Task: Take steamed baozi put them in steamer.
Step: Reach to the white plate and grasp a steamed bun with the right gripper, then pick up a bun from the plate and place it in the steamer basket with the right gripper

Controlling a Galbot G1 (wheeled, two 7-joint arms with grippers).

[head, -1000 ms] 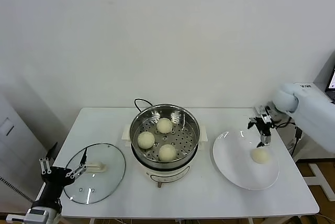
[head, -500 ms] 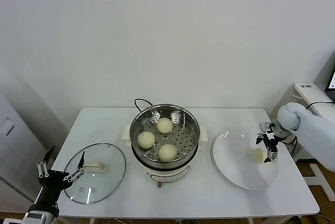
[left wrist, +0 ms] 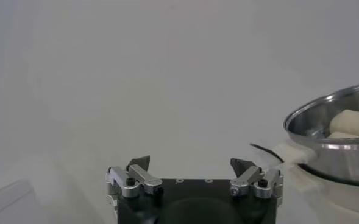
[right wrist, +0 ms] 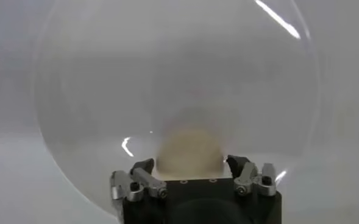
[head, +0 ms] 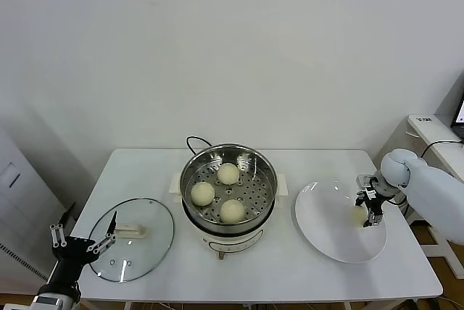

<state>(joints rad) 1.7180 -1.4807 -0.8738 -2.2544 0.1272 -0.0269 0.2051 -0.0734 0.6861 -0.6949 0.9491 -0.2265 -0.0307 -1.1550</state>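
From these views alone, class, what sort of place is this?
Probably a robot test bench staged as a kitchen corner: a bare white table against a blank wall, holding only a steamer, a glass lid and a plate, with no other kitchen fittings.

A round, mirror-bright stainless-steel steamer [head: 228, 188] with a perforated metal tray sits on a glossy white plastic base. Three smooth, matt cream dough buns [head: 202, 193] lie inside — a fourth [right wrist: 188, 152] rests on a glossy white plate [head: 335, 241]. Nearby, a clear round glass lid [head: 134, 239] — all on a smooth white tabletop [head: 290, 274].
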